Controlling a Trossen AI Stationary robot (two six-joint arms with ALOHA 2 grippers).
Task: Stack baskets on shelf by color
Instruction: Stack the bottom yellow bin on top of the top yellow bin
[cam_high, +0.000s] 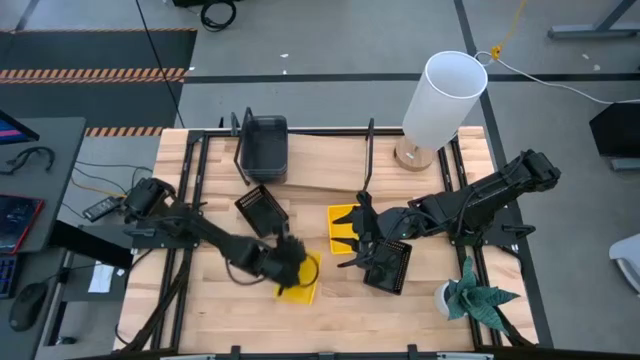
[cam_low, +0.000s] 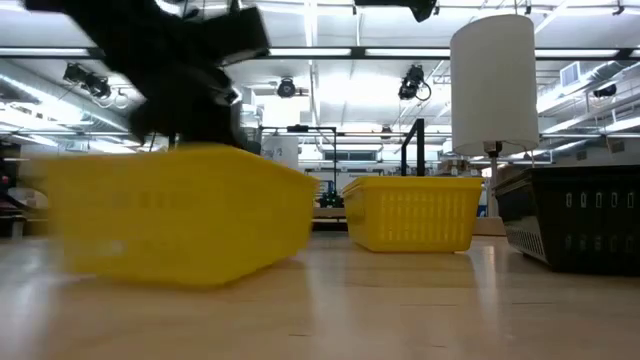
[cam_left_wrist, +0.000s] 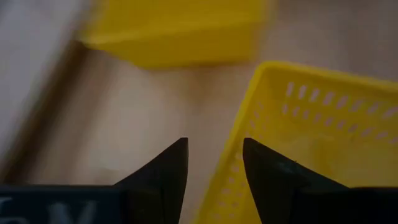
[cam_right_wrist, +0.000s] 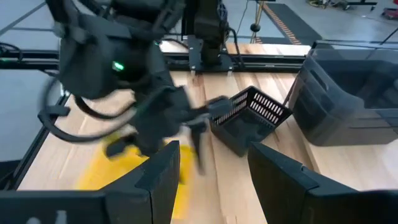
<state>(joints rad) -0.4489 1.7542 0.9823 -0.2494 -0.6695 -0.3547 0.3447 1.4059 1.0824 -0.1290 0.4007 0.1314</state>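
My left gripper is over the near middle of the table, shut on a yellow basket, which shows close up in the low view and the left wrist view. A second yellow basket lies to its right, with my open right gripper hovering at it, touching nothing. One black slotted basket lies beside that gripper; another rests tilted by the shelf. Smoky grey baskets sit stacked on the shelf's left end. My left gripper holds the yellow basket by one side wall near its rim, one finger inside the basket and the other outside. The fingers come slanting down from the table's left. In the low view the basket sits tilted, one end raised off the table.
A tall white lamp stands at the shelf's right end. A small potted plant sits near the table's near right corner. The shelf's black wire uprights rise mid-table. Bare wood lies toward the near left.
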